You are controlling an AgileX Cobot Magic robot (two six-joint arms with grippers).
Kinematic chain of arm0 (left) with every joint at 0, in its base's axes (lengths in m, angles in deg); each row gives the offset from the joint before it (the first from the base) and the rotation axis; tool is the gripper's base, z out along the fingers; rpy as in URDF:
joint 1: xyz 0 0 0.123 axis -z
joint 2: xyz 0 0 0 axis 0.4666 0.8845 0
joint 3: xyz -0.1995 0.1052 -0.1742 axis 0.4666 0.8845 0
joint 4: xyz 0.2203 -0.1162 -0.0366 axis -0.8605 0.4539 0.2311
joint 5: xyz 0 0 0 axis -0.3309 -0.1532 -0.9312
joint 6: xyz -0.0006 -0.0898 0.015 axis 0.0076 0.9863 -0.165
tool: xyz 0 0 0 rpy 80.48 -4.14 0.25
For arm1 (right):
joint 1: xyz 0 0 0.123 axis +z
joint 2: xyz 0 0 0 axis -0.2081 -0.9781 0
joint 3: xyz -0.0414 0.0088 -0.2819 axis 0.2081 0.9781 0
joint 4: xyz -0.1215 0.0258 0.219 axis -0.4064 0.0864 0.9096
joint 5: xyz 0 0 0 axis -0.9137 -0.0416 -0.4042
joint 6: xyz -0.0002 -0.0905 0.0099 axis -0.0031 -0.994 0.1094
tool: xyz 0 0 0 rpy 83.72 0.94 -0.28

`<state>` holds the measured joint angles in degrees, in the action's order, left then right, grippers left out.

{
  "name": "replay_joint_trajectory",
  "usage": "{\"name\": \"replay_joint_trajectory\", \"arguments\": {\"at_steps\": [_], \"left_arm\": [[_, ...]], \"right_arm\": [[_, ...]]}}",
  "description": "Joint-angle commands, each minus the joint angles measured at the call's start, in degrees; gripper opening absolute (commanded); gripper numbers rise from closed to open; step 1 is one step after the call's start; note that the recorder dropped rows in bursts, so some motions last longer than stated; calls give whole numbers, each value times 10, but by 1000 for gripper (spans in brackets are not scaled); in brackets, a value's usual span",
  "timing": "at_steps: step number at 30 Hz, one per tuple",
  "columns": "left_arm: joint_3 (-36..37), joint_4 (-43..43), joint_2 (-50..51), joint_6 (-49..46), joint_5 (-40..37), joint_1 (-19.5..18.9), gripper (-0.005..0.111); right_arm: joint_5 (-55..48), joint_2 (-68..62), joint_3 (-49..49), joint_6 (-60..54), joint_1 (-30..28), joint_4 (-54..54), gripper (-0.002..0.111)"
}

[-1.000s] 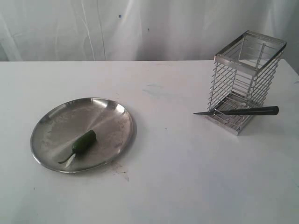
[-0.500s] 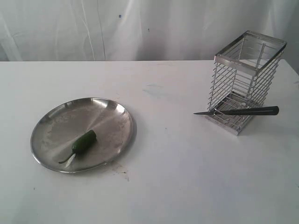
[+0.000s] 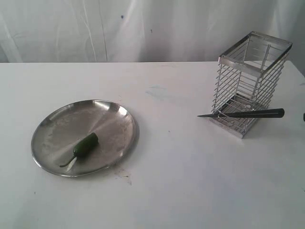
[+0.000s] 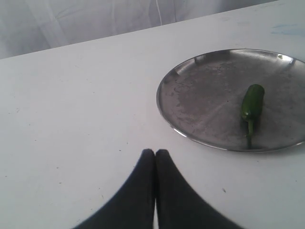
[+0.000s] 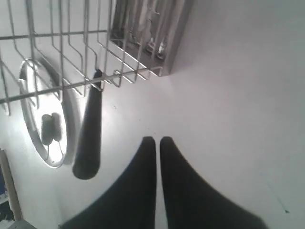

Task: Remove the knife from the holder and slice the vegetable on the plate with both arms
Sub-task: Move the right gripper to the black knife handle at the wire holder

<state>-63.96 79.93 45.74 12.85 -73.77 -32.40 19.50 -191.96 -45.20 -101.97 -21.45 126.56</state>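
Against the exterior views from a moment before, almost nothing had moved: the knife [image 3: 259,113], holder [image 3: 255,51], plate [image 3: 102,114] and pepper [image 3: 86,144] lay where they had been. The only change was a tiny dark sliver newly showing at the right edge of the frame, too small to identify. The knife was in the right half of the frame, threaded through the lowest bars of the holder, which stood upright on the table [image 3: 186,181]. Its long axis ran nearly level across the frame. The tip pointed left and stuck out past the holder's left side, and the handle stuck out to the right. The pepper rested on the plate at the lower left, well apart from the holder. Its axis ran diagonally, with the stem toward the lower left and the blunt end toward the upper right. In the left wrist view the left gripper [image 4: 155,153] had its fingers pressed together, holding nothing, over bare table near the plate's rim [image 4: 164,112]. In the right wrist view the right gripper [image 5: 156,142] was likewise closed on nothing, with only a hairline between the fingers. It sat just beside the knife handle [image 5: 88,138] without touching it, and the holder's wires [image 5: 71,47] were close by.
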Motion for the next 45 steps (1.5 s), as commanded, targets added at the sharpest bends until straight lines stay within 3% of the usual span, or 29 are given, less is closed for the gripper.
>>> {"name": "replay_joint_trajectory", "arguments": {"at_steps": [1, 6, 9, 19, 31, 35, 41, 45], "left_arm": [[1, 4, -3, 1, 3, 4, 0], [1, 4, -3, 1, 3, 4, 0], [1, 4, -3, 1, 3, 4, 0], [1, 4, -3, 1, 3, 4, 0], [1, 4, -3, 1, 3, 4, 0], [1, 4, -3, 1, 3, 4, 0], [1, 4, -3, 1, 3, 4, 0], [1, 4, -3, 1, 3, 4, 0]], "right_arm": [[-3, 0, 3, -46, -3, 36, 19], [-3, 0, 10, -44, 17, 45, 60], [-3, -3, 10, -42, 41, 54, 70], [-3, -10, 10, -36, 119, 68, 68], [-3, -29, 10, -14, 124, 67, 68], [-3, -29, 10, -14, 124, 66, 58], [-3, -29, 10, 9, 124, 66, 32], [-3, -29, 10, 11, 124, 66, 25]]}}
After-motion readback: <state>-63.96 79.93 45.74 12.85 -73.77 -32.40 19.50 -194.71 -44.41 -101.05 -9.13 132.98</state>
